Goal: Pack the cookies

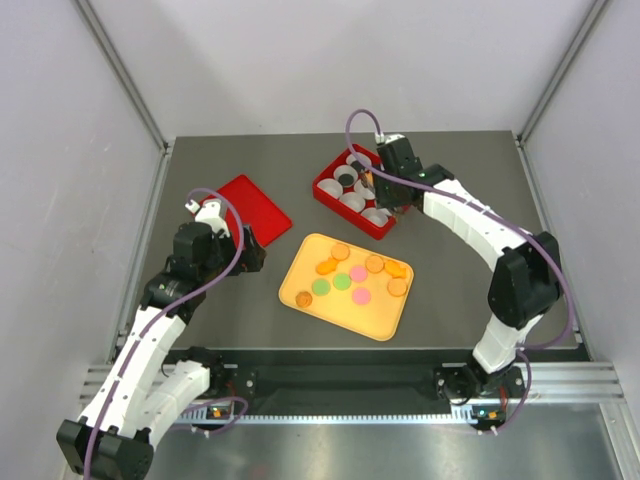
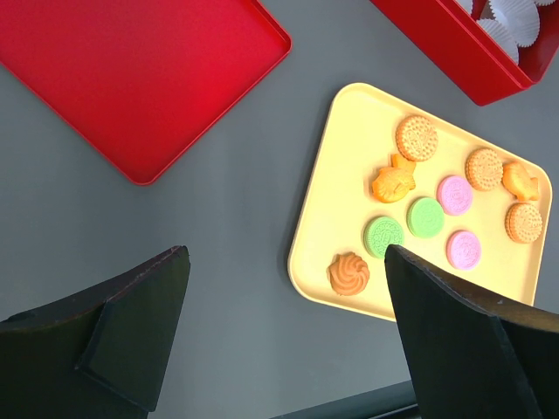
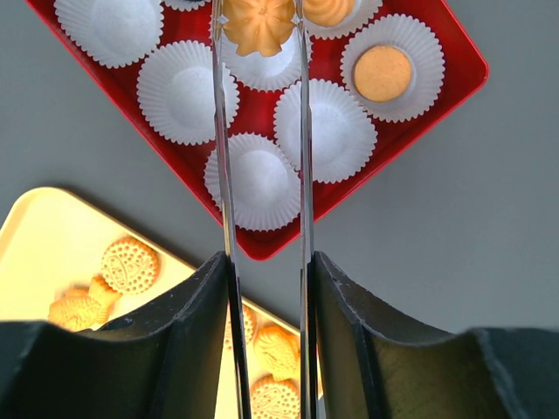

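Note:
Several cookies [image 1: 345, 280], orange, green and pink, lie on a yellow tray [image 1: 298, 292]. In the right wrist view my right gripper [image 3: 266, 262] is shut on metal tongs [image 3: 224, 131]. The tong tips pinch an orange flower-shaped cookie [image 3: 259, 22] over a white paper cup in the red box [image 3: 454, 61]. A round orange cookie [image 3: 383, 72] sits in a neighbouring cup. My left gripper [image 2: 286, 253] stands wide open and empty over bare table, just left of the tray [image 2: 349, 140] and its swirl cookie [image 2: 349, 273].
A flat red lid [image 1: 245, 205] lies on the table left of the tray, beside my left arm. Several empty paper cups [image 3: 186, 92] and some with cookies fill the rest of the red box [image 1: 328, 190]. White walls enclose the table on three sides.

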### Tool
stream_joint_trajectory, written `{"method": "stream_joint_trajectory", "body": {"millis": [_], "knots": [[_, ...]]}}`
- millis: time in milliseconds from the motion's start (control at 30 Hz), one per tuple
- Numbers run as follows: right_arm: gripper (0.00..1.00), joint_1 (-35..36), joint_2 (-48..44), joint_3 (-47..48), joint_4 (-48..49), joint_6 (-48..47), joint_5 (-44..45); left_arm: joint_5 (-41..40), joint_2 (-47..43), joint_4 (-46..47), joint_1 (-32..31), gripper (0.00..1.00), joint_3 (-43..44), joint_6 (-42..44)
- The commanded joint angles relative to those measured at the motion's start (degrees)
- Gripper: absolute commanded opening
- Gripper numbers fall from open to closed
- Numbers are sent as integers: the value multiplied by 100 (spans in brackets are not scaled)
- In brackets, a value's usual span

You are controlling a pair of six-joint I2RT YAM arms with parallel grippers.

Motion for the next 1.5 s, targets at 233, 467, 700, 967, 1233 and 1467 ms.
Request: {"method": "stream_joint_trajectory", "body": {"millis": [233,467,700,967,1233,1467], "knots": [[43,-73,78,126,305,-64,-91,-30,-41,145,-9,98,-29,71],[43,-91,174,91,314,-64,-108,-48,-68,145,-9,98,-29,71],[43,-108,280,196,323,-99,-135,-48,-76,136,-9,98,-29,71],[50,-108,262,319,218,-108,-117,-48,-76,145,-9,98,-29,71],[50,276,-1168,-5,-248,-152,-134,-65,-120,145,-9,98,-29,71],[50,1593,-2804,-1489,-739,294,84,-30,-112,154,-9,98,-29,63]]}}
